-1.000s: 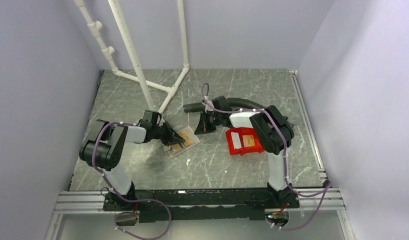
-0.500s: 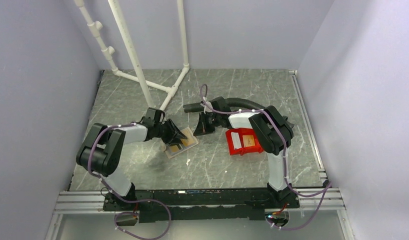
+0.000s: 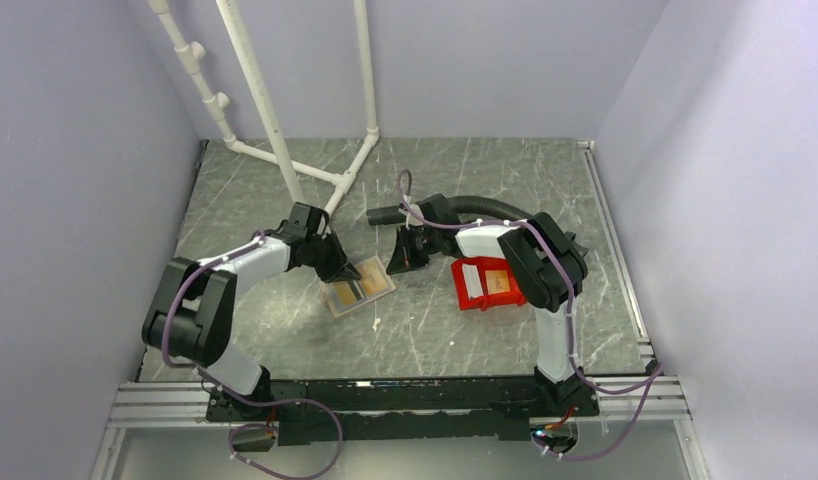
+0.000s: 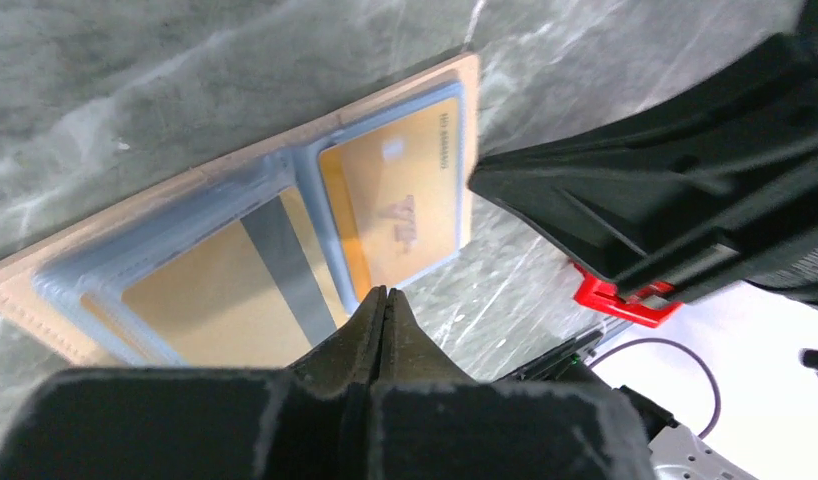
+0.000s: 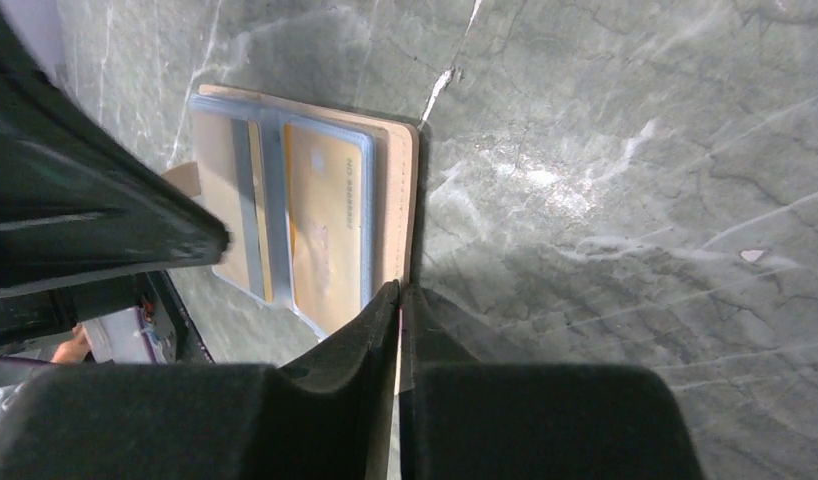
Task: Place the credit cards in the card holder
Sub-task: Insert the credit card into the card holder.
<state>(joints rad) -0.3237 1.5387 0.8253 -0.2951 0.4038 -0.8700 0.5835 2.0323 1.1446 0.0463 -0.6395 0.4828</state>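
From above, the left gripper (image 3: 347, 270) covers the far-left edge of the card holder (image 3: 359, 290). In its own wrist view the right gripper (image 5: 400, 300) hides a corner of the holder; whether it pinches it is unclear. Print on the tan-orange card (image 4: 405, 205) is blurred.

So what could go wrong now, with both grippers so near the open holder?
The shut left gripper points at the clear sleeves; a push may drag the card holder or slide out the orange card. The right gripper, shut at the holder's edge, stands close; the two could collide.
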